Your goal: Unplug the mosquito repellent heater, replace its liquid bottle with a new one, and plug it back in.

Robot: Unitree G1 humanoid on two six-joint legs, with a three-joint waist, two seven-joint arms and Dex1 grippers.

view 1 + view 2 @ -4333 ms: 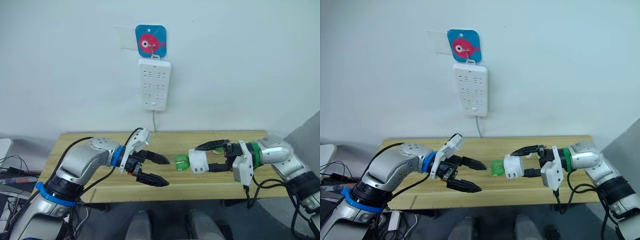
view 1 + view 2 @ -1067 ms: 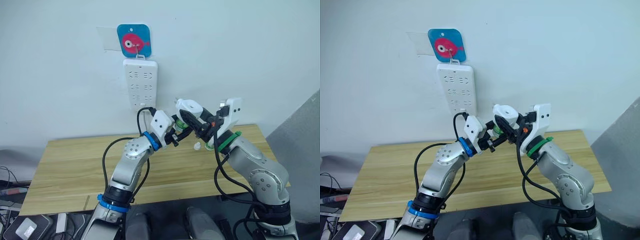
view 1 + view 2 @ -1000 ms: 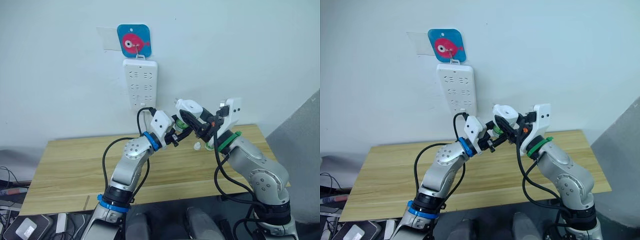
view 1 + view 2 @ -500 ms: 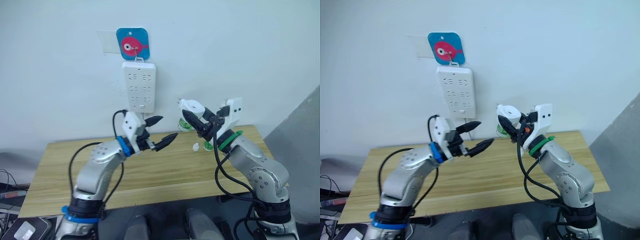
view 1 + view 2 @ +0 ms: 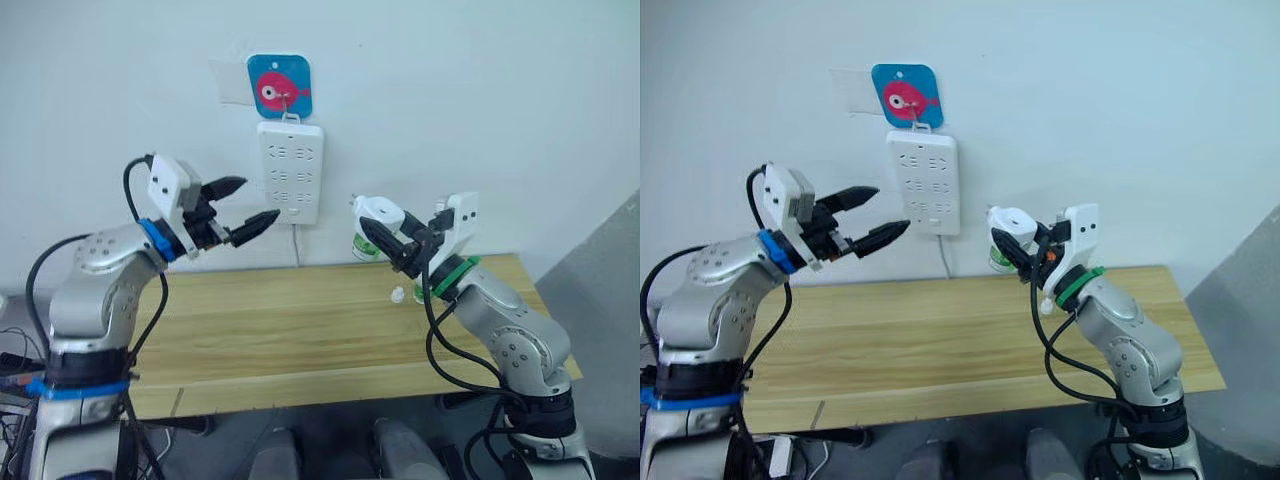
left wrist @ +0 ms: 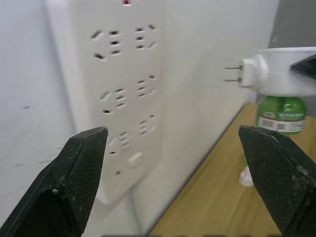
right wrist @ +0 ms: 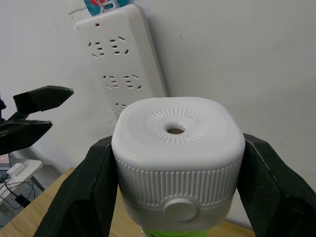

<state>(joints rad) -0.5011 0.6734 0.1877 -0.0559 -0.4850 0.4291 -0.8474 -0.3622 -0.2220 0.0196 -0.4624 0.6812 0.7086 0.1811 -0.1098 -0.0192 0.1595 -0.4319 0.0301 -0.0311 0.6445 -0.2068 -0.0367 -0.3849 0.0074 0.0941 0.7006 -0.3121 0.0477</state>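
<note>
Wall strip (image 5: 290, 184) behind; right pincer (image 7: 173, 173) clamps ribbed white heater (image 7: 177, 143), green bottle (image 6: 282, 114) beneath; left pincer (image 5: 245, 205) agape.

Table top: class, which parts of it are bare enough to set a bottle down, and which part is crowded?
The wooden table is bare from its left end across its middle. The crowded part is its right rear, where a small white cap lies below the right gripper holding the heater.
</note>
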